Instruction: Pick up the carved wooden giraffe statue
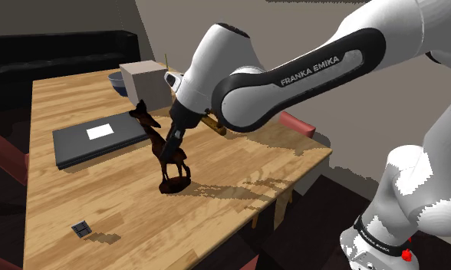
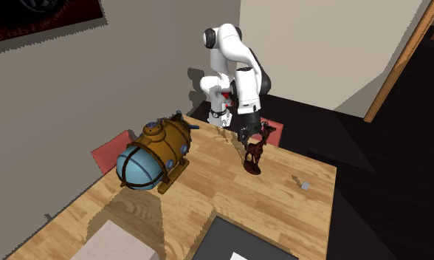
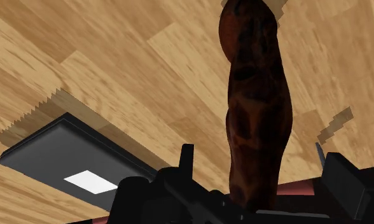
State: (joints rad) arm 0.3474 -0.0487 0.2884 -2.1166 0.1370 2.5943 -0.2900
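Giraffe statue [image 1: 150,126], dark brown, stands upright mid-surface on the wooden desk [image 1: 239,178]. Tool [image 1: 173,147] straddles its body, fingers wide and clear of it. Behind lies a flat dark slab [image 1: 78,144]; farthest back, a grey box [image 1: 145,80] and blue bowl [image 1: 115,81].

The dark reddish-brown carved giraffe [image 1: 158,138] stands upright on its rounded base near the middle of the wooden surface [image 1: 216,222]. In the shoulder view its neck slants toward ten o'clock.

1 giraffe [image 1: 174,182], 1 box [image 1: 145,83], 1 bowl [image 1: 116,83]
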